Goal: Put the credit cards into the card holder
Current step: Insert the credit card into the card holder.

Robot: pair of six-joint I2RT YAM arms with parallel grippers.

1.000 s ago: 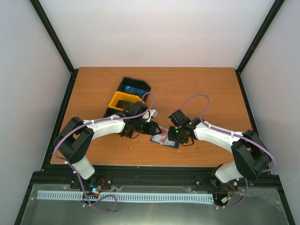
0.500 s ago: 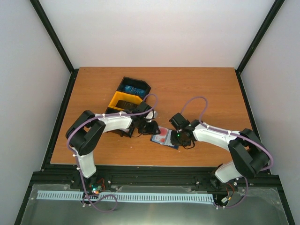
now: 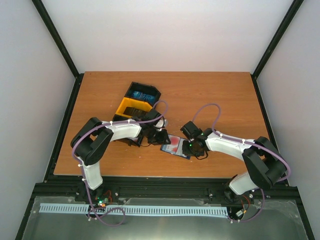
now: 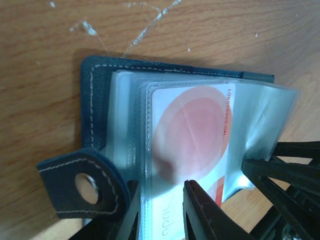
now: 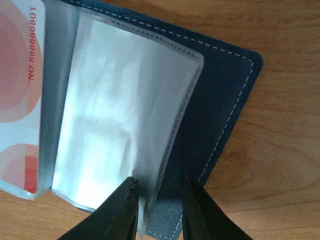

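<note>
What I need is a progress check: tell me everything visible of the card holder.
The card holder lies open on the table, dark navy and leather-like with pale stitching and a strap bearing a metal snap. Its clear plastic sleeves fan out; one holds a white card with red circles. The left gripper and right gripper each straddle a sleeve edge, jaws apart.
</note>
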